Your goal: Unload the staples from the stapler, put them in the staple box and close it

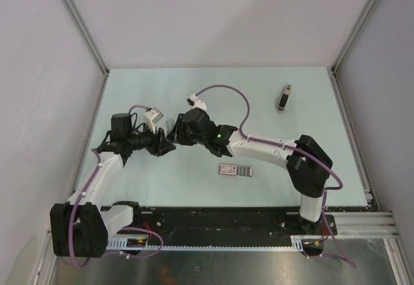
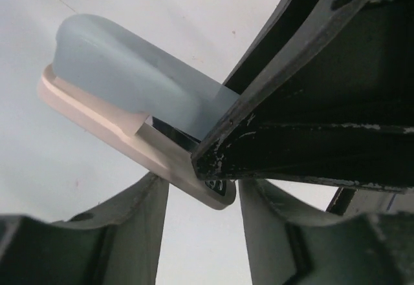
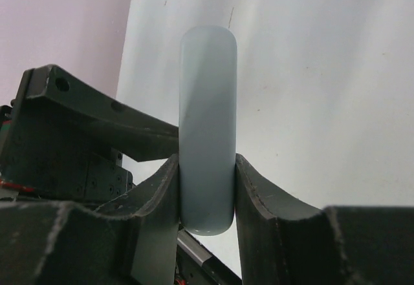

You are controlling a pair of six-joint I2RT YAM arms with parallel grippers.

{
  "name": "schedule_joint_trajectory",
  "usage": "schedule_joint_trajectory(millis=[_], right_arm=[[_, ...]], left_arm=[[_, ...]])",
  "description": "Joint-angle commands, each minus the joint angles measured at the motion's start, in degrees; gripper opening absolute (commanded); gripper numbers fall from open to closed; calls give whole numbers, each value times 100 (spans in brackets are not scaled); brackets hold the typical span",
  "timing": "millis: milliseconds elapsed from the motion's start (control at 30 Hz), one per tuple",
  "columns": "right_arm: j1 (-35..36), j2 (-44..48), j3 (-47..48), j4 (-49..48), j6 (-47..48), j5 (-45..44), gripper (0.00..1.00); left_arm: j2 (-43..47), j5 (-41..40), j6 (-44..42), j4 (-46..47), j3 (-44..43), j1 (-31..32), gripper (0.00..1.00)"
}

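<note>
A small black and grey thing lies alone on the table at the far right, away from both grippers. My right gripper (image 1: 174, 134) is shut on the pale blue-white stapler (image 3: 207, 123) with a cream base (image 2: 97, 114), and holds it over the left middle of the table. In the right wrist view, the right gripper (image 3: 207, 168) pinches the stapler's sides. My left gripper (image 1: 167, 145) faces it tip to tip. In the left wrist view, the left gripper (image 2: 204, 198) is open, with the stapler's near end at its fingertips.
A flat pink-and-grey box (image 1: 234, 170) lies on the table in front of the right arm. A purple cable (image 1: 226, 91) loops above the right wrist. Grey walls close the table at the back and sides.
</note>
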State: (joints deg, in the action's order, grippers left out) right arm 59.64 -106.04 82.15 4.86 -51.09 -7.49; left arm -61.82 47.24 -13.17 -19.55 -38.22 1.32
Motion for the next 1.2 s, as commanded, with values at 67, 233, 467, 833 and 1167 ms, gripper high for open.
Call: schedule_joint_trajectory(millis=[67, 233, 467, 833, 1167], right_arm=[[-16, 473, -86, -292, -183, 276, 0], [-41, 511, -229, -329, -134, 412, 0], [-86, 617, -698, -563, 5, 653, 0], [-59, 544, -1026, -659, 444, 679, 0], [78, 526, -1208, -513, 922, 912, 0]], left_arm=[[214, 170, -620, 240, -130, 0, 36], [256, 108, -768, 183, -156, -11, 11], [468, -518, -1296, 145, -81, -9, 0], [589, -1511, -2329, 187, 241, -39, 0], [481, -1962, -2726, 463, 313, -94, 0]])
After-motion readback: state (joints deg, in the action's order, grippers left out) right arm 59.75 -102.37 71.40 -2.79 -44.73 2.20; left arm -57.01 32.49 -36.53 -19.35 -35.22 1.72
